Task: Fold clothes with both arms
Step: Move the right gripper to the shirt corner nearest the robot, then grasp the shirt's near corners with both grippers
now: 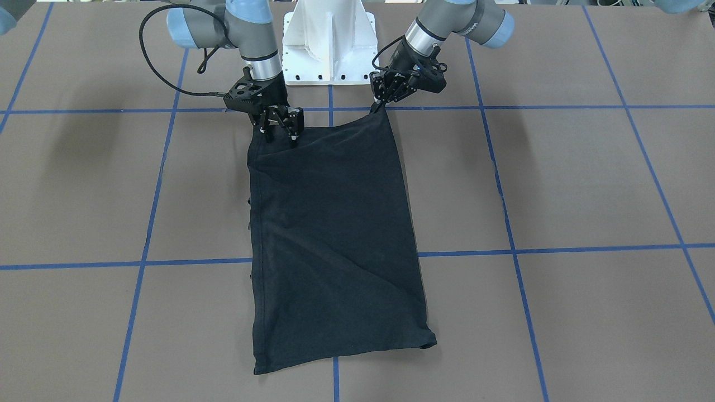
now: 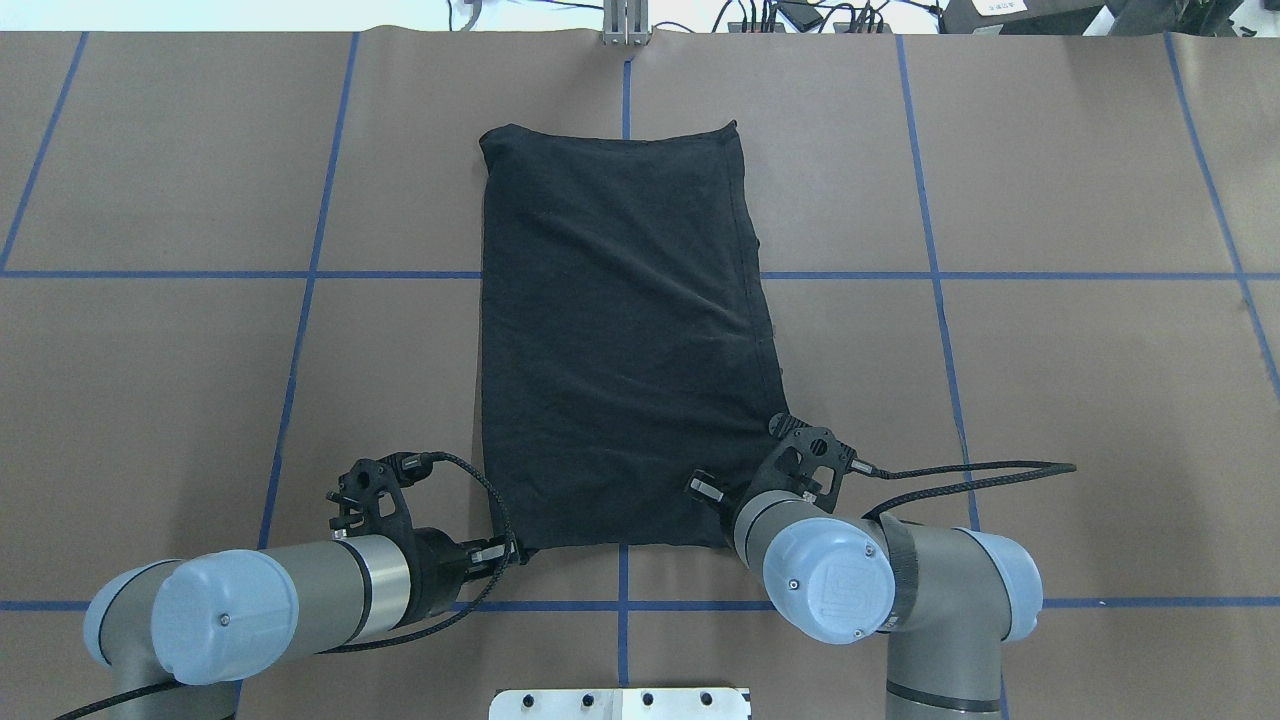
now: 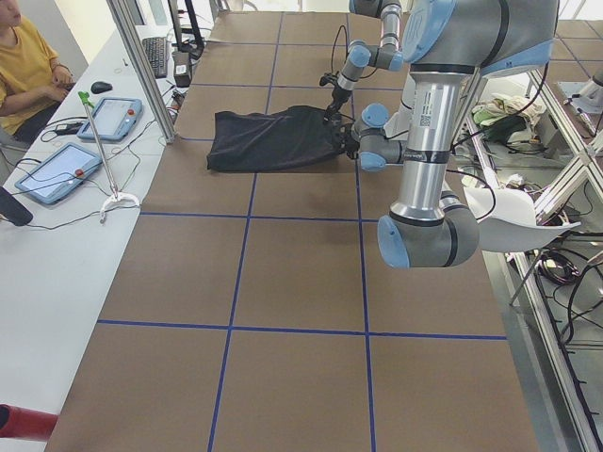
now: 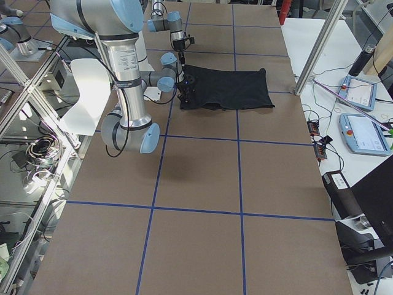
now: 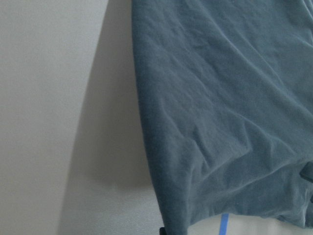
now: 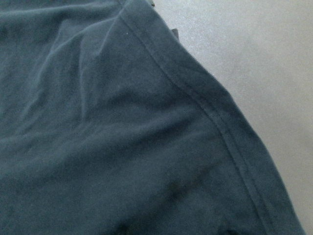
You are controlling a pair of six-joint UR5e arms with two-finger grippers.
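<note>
The T-shirt [image 1: 335, 234] looked limp, best taken by corners: left pincer [image 1: 381, 105] clamped the 1 o'clock corner; right pincer [image 1: 280, 138] gaped at 11.

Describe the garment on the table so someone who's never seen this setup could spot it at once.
On the blue-gridded brown table, look straight out from the white pedestal at the robot's base. The T-shirt lies there, folded into a long rectangle running away from the robot. It is the only cloth on the table, plain black, with no print showing.
</note>
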